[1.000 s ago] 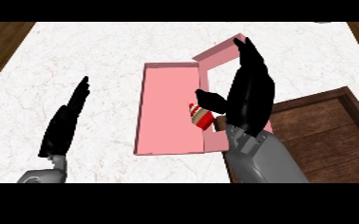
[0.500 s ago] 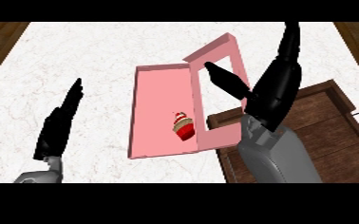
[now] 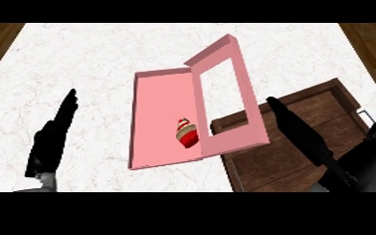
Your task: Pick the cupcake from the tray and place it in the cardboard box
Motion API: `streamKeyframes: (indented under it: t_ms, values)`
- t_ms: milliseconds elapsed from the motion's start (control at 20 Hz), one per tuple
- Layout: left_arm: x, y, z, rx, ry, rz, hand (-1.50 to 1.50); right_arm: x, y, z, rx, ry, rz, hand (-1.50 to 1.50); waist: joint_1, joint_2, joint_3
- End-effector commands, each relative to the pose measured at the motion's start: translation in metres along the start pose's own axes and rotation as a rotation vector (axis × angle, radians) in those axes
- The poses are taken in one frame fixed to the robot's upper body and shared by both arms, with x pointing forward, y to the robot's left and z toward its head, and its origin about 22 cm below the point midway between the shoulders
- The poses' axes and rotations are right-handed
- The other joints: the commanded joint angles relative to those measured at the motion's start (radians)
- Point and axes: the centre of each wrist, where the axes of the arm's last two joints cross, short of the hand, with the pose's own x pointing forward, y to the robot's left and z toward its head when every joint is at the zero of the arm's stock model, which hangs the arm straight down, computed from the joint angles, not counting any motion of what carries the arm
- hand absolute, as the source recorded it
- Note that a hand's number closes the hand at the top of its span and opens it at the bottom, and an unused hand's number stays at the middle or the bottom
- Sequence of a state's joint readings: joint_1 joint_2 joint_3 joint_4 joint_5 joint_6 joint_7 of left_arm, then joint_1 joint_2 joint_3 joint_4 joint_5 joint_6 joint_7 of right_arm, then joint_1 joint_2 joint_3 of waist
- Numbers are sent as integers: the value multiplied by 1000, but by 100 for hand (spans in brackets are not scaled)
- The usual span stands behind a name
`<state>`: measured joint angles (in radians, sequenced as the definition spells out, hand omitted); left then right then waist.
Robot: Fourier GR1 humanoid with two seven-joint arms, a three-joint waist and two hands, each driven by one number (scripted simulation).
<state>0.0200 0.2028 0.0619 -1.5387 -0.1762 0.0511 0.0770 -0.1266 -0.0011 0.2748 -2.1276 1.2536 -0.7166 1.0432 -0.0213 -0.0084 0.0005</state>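
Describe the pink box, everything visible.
The pink box is a shallow rectangular tray-like carton with low walls, matte like cardboard, lying flat on the white marble counter. Its lid is hinged along the right side and stands open, with a rectangular window cutout showing the counter through it. The lid's lower end overlaps the dark wooden tray in view. A red cupcake sits inside, near the right wall. Neither hand touches the box.

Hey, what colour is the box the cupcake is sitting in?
Pink. The open cardboard box, holding the small red-wrapped cupcake, shows in the head view.
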Motion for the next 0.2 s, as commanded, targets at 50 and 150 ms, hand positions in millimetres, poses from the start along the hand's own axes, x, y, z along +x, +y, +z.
streamKeyframes:
  t_ms: [50,150]
  values:
    - [10,4,-8,4,-4,4,0,4,-77,19,-20,82,-9,-150,-5,2,0]
    - [-3,1,6,14,6,-7,0,6,-108,16,42,68,-6,-150,-3,2,1]
